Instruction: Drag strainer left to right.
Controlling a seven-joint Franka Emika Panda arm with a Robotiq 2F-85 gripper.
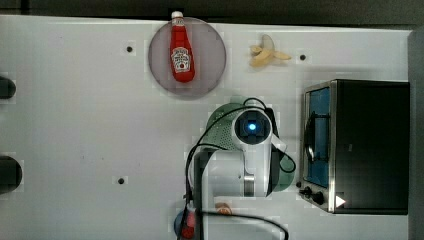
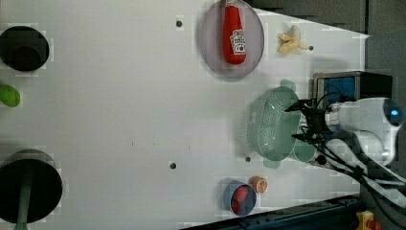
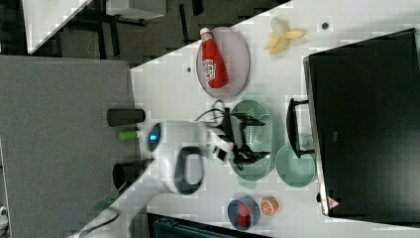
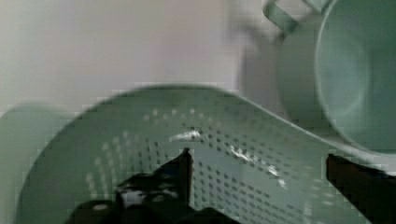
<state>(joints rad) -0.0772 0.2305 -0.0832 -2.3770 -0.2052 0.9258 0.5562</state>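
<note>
Since the gripper hung wide apart over the strainer, one finger should drop inside its wall, clear of the mug, before dragging.

Lab mock-kitchen: white bolt-holed table, toaster oven, robot arm.

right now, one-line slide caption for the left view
Open gripper poised over the pale mint-green perforated plastic strainer, beside a mint mug.

The ketchup bottle carries a white label whose lettering is too small to read, and the toaster oven bears a small triangular warning sign.
</note>
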